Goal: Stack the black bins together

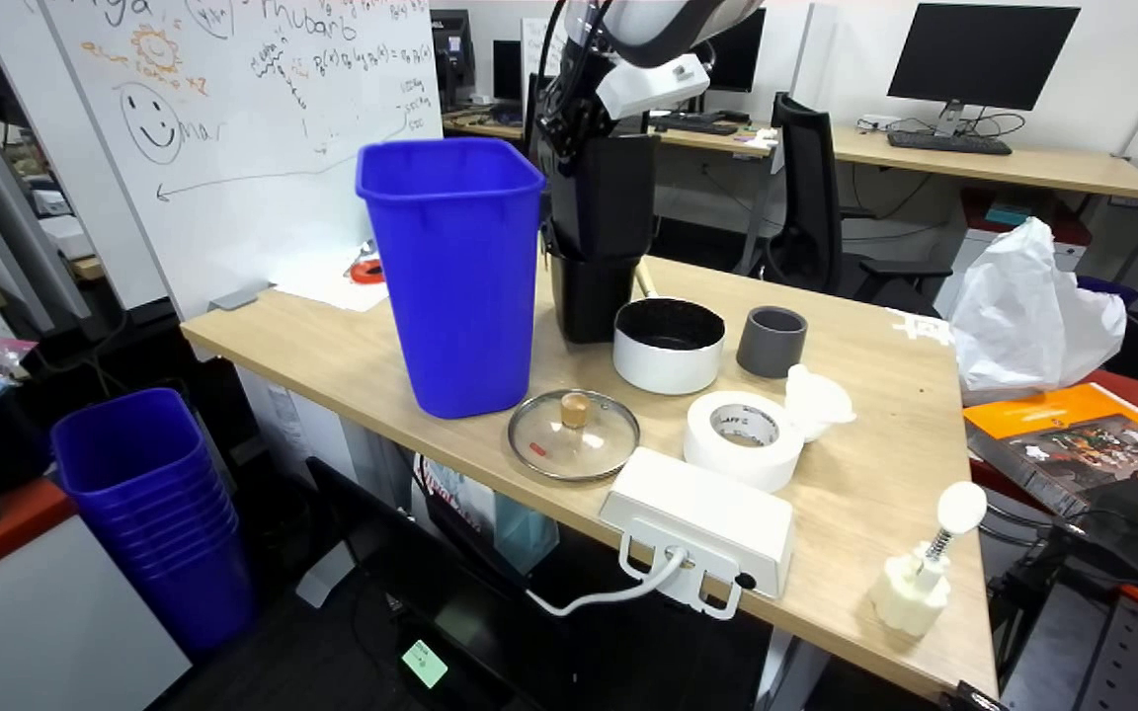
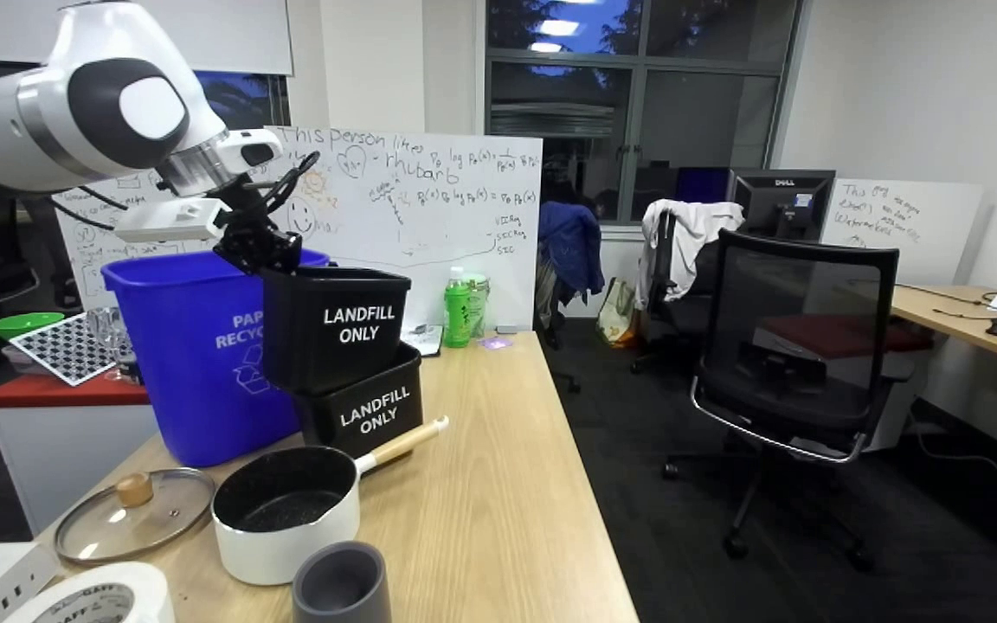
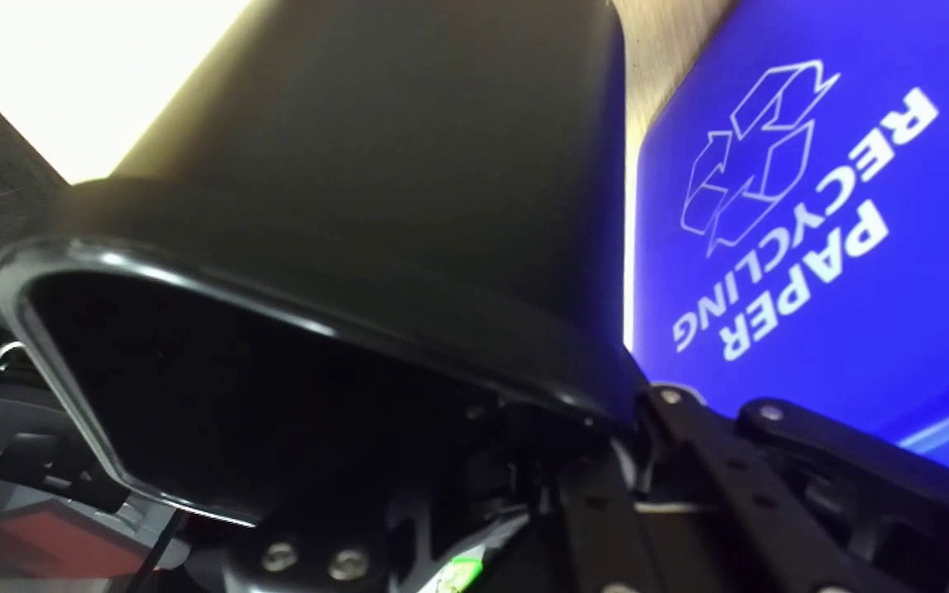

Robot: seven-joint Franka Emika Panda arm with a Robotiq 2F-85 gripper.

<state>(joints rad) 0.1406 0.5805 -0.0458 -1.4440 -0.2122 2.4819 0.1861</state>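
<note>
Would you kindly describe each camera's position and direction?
An exterior view: near the dark-grey cup, facing the large whiteboard; white arm, black gripper show.
An exterior view: raised, facing down across the pale wooden table; arm, gripper show.
Wrist view: wrist-mounted, facing the upper black plastic bin; gripper fingers show.
Both exterior views share the white saucepan.

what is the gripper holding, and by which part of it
The gripper holds the upper black bin by its rim, on the side toward the blue bin.
</note>
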